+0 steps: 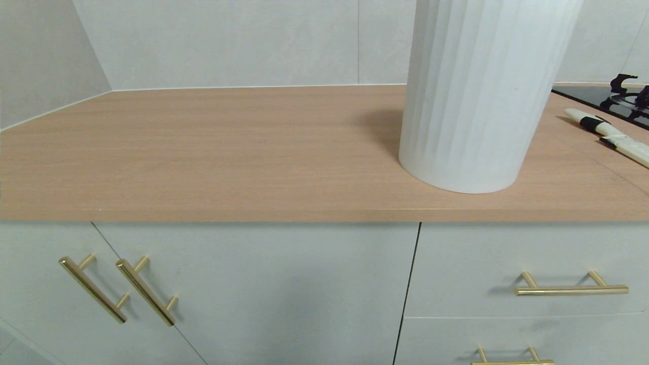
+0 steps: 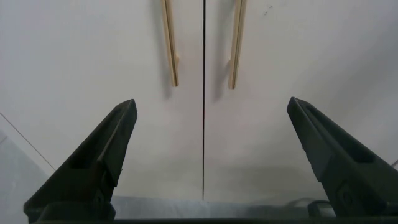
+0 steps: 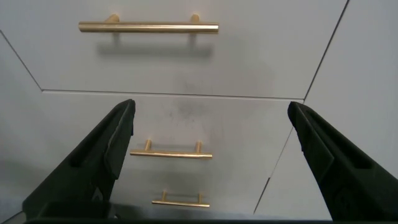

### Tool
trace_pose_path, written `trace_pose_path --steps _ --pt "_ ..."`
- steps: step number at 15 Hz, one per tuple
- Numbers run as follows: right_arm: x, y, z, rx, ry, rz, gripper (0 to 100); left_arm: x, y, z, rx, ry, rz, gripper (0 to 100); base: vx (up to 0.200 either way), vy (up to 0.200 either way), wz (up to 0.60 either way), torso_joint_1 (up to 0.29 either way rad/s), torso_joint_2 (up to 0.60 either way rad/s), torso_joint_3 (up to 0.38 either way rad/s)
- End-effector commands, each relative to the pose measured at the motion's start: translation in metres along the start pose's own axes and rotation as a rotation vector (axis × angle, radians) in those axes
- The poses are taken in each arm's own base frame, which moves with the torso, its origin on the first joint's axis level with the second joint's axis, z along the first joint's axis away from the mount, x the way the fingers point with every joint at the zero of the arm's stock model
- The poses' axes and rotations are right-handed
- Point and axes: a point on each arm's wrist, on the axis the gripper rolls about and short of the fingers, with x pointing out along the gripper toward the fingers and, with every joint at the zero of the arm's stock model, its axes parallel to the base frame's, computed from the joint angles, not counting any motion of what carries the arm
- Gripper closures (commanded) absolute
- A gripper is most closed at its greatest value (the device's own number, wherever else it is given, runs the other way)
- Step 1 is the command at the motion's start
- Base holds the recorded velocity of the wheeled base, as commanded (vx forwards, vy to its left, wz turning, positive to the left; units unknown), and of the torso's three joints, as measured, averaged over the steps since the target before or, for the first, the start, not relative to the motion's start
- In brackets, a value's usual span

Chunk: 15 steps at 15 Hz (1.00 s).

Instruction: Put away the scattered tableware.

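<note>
The left gripper (image 2: 210,103) hung wide open and empty before the cabinet doors (image 2: 280,62). The right gripper (image 3: 210,104) gaped just as wide, empty too, facing the drawers (image 3: 186,74). Up on the countertop (image 1: 203,152), the cream-handled utensils (image 1: 611,136) lay near the hob (image 1: 588,95), off to the right of the white ribbed container (image 1: 471,101).

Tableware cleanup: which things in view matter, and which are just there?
Job: cream-and-black utensils at the right of the counter; white ribbed container, probably the holder; left claw and right claw, both open.
Just there: hob; gold door handles; drawers.
</note>
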Motion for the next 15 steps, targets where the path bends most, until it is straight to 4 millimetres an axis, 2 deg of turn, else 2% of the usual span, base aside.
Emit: trace_pose_path --steps 1,8,15 --pt "0.0001 0.0 0.0 0.0 0.001 0.0 0 0.0001 0.0 -0.0001 0.0 0.001 0.0 0 0.0 0.0 0.0 0.0 0.0 0.0" --pt "0.0001 0.0 0.0 0.0 0.001 0.0 0 0.0001 0.0 -0.0001 0.0 0.001 0.0 0 0.0 -0.2 0.0 0.002 0.0 0.001" --pt "0.0001 0.0 0.0002 0.0 0.0 -0.001 0 0.0001 0.0 -0.0001 -0.001 0.001 0.0 0 0.0 0.0 0.0 0.0 0.0 0.0"
